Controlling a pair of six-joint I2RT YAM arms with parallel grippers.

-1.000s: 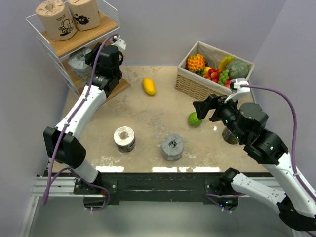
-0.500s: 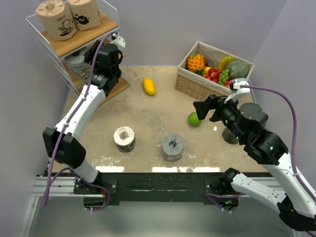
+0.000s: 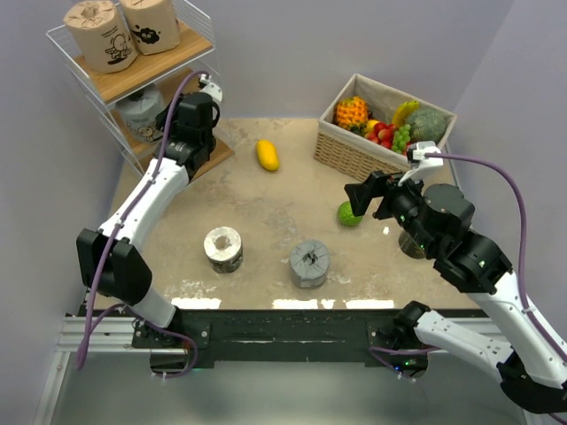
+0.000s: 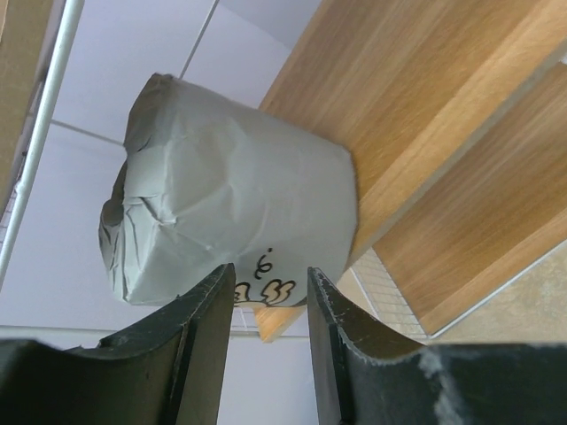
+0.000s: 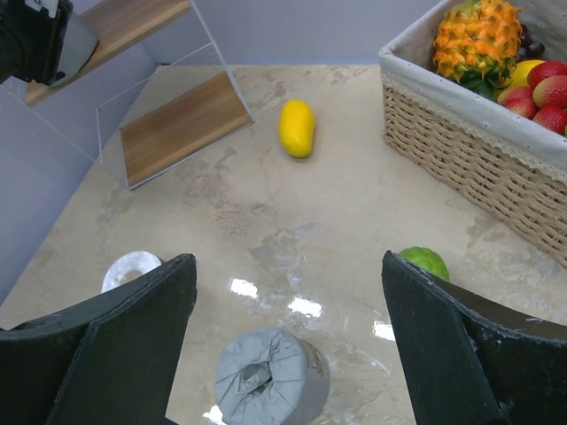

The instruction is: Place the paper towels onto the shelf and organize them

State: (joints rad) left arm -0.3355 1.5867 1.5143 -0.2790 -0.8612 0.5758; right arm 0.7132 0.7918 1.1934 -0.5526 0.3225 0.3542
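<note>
The shelf (image 3: 168, 62) stands at the back left, with two tan paper towels (image 3: 99, 34) (image 3: 152, 24) on its top board. A pale grey printed roll (image 3: 140, 111) (image 4: 230, 212) sits on the middle board (image 4: 425, 106). My left gripper (image 3: 168, 119) (image 4: 270, 274) is just in front of that roll, jaws a narrow gap apart with nothing between them. A cream roll (image 3: 223, 249) (image 5: 131, 268) and a dark grey roll (image 3: 310, 263) (image 5: 270, 376) lie on the table. My right gripper (image 3: 363, 195) (image 5: 288, 261) hangs wide open and empty above the table.
A yellow mango (image 3: 267, 154) (image 5: 297, 127) lies mid-table near the shelf's lowest board (image 5: 182, 124). A green lime (image 3: 349, 213) (image 5: 425, 262) sits by the right gripper. The wicker fruit basket (image 3: 354, 155) (image 5: 461, 168) stands at the back right.
My left gripper has moved down a little at the shelf, leaving the pale grey roll on the middle board, and its jaws have narrowed. The right arm has hardly moved.
</note>
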